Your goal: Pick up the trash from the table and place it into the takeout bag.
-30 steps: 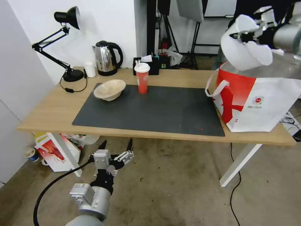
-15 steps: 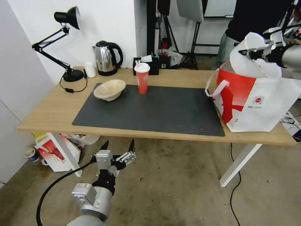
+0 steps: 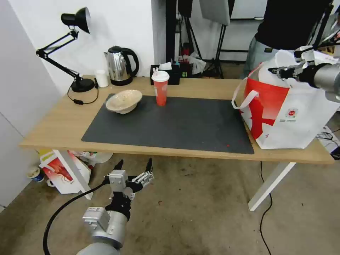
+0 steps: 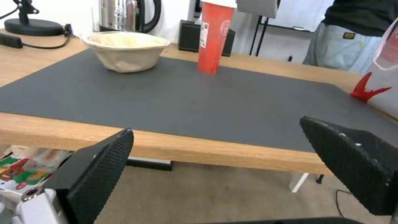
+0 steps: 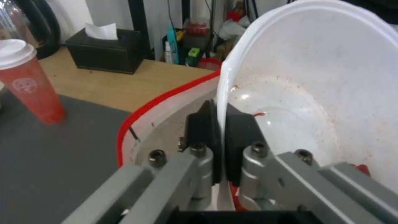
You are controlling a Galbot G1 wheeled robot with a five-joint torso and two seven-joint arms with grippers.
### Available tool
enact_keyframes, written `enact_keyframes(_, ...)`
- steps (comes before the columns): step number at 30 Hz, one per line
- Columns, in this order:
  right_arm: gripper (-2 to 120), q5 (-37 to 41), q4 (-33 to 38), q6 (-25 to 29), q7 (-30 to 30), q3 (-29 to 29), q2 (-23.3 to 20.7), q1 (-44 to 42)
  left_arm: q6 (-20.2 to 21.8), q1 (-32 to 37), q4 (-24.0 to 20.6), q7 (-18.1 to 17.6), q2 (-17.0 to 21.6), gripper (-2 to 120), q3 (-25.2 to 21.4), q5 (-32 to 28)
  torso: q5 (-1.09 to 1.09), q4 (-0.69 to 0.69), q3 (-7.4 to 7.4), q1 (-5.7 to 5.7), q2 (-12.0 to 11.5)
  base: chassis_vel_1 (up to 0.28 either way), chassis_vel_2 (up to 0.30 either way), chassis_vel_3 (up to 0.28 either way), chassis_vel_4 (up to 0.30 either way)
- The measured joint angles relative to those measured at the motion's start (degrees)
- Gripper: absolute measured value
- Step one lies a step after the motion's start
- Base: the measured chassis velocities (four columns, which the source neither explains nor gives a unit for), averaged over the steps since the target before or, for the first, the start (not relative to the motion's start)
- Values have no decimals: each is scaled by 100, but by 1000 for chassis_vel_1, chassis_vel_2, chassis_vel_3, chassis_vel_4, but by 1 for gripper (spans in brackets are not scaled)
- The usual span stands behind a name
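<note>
White bowl, at 2 o'clock of the counter, pinched by its rim in the right gripper fingers, partly inside the takeout bag; left gripper fingers spread, empty, at 6 o'clock. Risk: rim catching the bag mouth, spilling scraps

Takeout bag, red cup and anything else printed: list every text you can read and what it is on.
No text reads clearly.
Takeout bag: small red logo with lines under it, too small.
Red cup: white label and faint round emblem, blurred.
Box under the table: print illegible.
</note>
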Motion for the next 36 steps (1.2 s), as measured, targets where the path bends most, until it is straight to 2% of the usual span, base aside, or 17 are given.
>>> enact_keyframes(3, 18, -66, -20, 3, -12, -1, 38, 7, -1, 6, 0, -3, -7, 100, -2, 5, 0, 1, 0, 0, 0, 0, 0, 0, 0)
enact_keyframes(7, 26, -115, -38, 3, -33, -3, 58, 22, -2, 8, 0, -6, -8, 100, -9, 6, 0, 0, 0, 0, 0, 0, 0, 0, 0)
enact_keyframes(10, 43, -200, -38, 4, -42, -11, 62, 33, -4, 12, -2, -10, -7, 100, -19, 7, 0, 0, 0, 0, 0, 0, 0, 0, 0)
enact_keyframes(11, 43, -200, -38, 4, -42, -11, 62, 33, -4, 12, -2, -10, -7, 100, -19, 7, 0, 0, 0, 0, 0, 0, 0, 0, 0)
enact_keyframes(14, 58, -270, -19, 4, -45, -20, 53, 44, -4, 14, -9, -14, -8, 100, -17, 8, 0, 0, 0, 0, 0, 0, 0, 0, 0)
enact_keyframes(15, 58, -270, -19, 4, -45, -20, 53, 44, -4, 14, -9, -14, -8, 100, -17, 8, 0, 0, 0, 0, 0, 0, 0, 0, 0)
enact_keyframes(19, 74, -317, 11, 4, -45, -24, 31, 53, -4, 26, -23, -18, -8, 100, -17, 9, 0, 0, 0, 0, 0, 0, 0, 0, 0)
enact_keyframes(20, 74, -317, 11, 4, -45, -24, 31, 53, -4, 26, -23, -18, -8, 100, -17, 9, 0, 0, 0, 0, 0, 0, 0, 0, 0)
enact_keyframes(22, 86, -322, 84, 5, -45, 13, 18, 27, -4, 29, -32, -20, -10, 100, -18, 10, 0, 1, 0, 0, 0, 0, 0, 0, 0)
enact_keyframes(23, 86, -322, 84, 5, -45, 13, 18, 27, -4, 29, -32, -20, -10, 100, -18, 10, 0, 1, 0, 0, 0, 0, 0, 0, 0)
enact_keyframes(26, 97, -319, 242, 5, -45, 172, -4, -106, -4, 32, -41, -20, -11, 100, -20, 12, 0, 0, 0, 0, 0, 0, 0, 0, 0)
enact_keyframes(36, 100, -301, 519, 37, -7, 807, -17, -573, -2, 45, -51, -21, -9, 100, -28, 16, 0, 0, 0, 0, 0, 0, 0, 0, 0)
